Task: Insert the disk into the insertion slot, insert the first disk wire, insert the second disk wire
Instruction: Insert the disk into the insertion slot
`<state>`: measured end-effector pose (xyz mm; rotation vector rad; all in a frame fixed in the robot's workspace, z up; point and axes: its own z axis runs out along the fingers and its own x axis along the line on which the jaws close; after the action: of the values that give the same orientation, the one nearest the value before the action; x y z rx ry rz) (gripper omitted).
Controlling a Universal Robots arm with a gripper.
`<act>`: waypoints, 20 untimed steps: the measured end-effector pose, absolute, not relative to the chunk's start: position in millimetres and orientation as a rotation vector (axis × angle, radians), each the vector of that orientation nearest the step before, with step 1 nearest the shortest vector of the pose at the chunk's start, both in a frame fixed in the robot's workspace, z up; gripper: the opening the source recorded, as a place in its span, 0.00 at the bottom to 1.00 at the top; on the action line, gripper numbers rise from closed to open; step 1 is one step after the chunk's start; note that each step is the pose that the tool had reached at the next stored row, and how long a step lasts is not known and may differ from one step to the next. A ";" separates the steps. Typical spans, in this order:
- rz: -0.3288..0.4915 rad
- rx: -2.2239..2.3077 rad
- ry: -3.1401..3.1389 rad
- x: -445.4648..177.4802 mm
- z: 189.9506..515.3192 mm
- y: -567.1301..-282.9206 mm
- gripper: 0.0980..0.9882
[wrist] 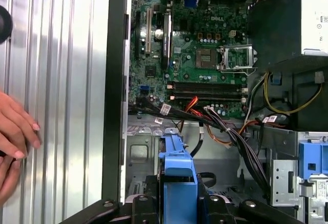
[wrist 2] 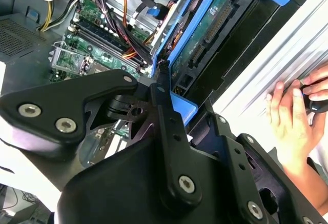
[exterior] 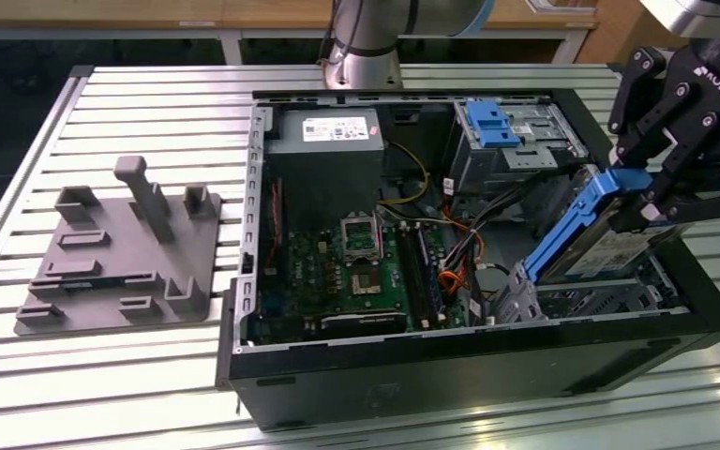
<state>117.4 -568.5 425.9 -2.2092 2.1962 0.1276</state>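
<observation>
Holding the flat silver disk (exterior: 613,255) by its stiff blue plastic carrier (exterior: 570,230), the black tool (exterior: 641,199) likely bears a dense, shock-sensitive load.

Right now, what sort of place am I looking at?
Probably a robotics lab bench for computer assembly: an open desktop computer case sits on a slatted metal table beside a grey fixture plate, and the gripper holds the disk, tilted, at the case's edge.

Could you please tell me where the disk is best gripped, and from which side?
Grip the disk by its blue handle, coming from above: it leans steeply with its lower edge at the metal bay, leaving that raised end free. The claw is clamped there.
</observation>
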 end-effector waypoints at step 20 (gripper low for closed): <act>0.127 -2.211 2.196 117.4 404.5 -568.5 0.45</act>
<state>117.4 -568.5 404.5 -2.2108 2.1957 0.1268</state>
